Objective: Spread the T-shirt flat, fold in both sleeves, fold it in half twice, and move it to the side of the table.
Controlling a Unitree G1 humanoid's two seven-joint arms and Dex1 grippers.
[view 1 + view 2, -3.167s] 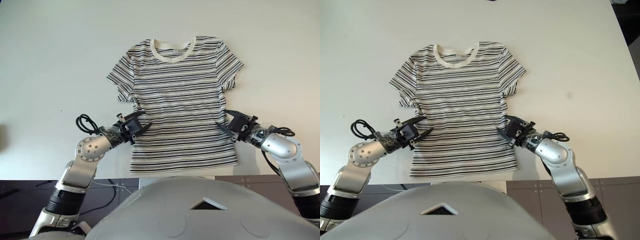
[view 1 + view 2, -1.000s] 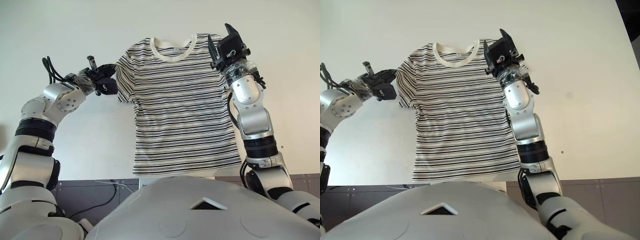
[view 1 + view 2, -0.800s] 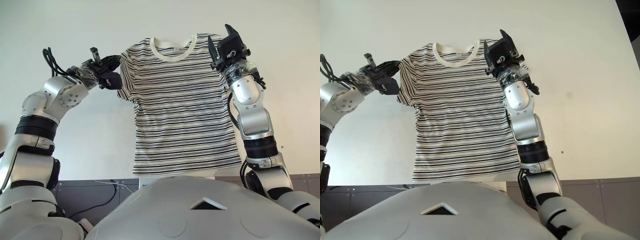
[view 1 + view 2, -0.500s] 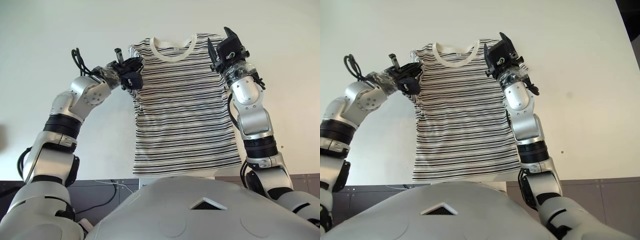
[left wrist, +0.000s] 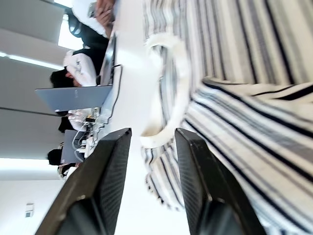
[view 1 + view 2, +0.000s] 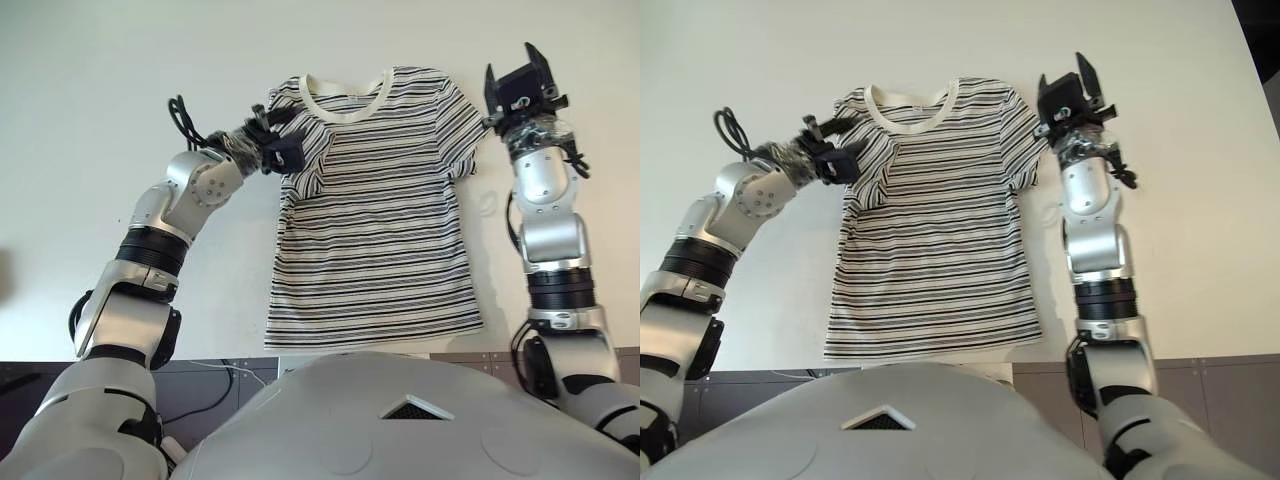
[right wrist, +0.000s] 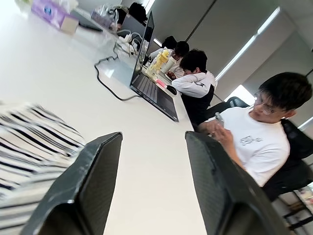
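Note:
A black-and-white striped T-shirt lies face up on the white table, with its cream collar at the far end. Its left sleeve is folded in over the chest. My left gripper is at that fold. In the left wrist view it is open, with fabric lying just beside its fingers. The right sleeve lies spread outward. My right gripper is raised just outside that sleeve and is open, holding nothing.
Bare tabletop stretches left and right of the shirt. The table's front edge runs just below the hem. At the table's far end are an open laptop and a black cable.
My left gripper has moved inward, carrying the left sleeve over onto the chest. My right gripper has swung from above the right shoulder out past the sleeve, which now lies uncovered.

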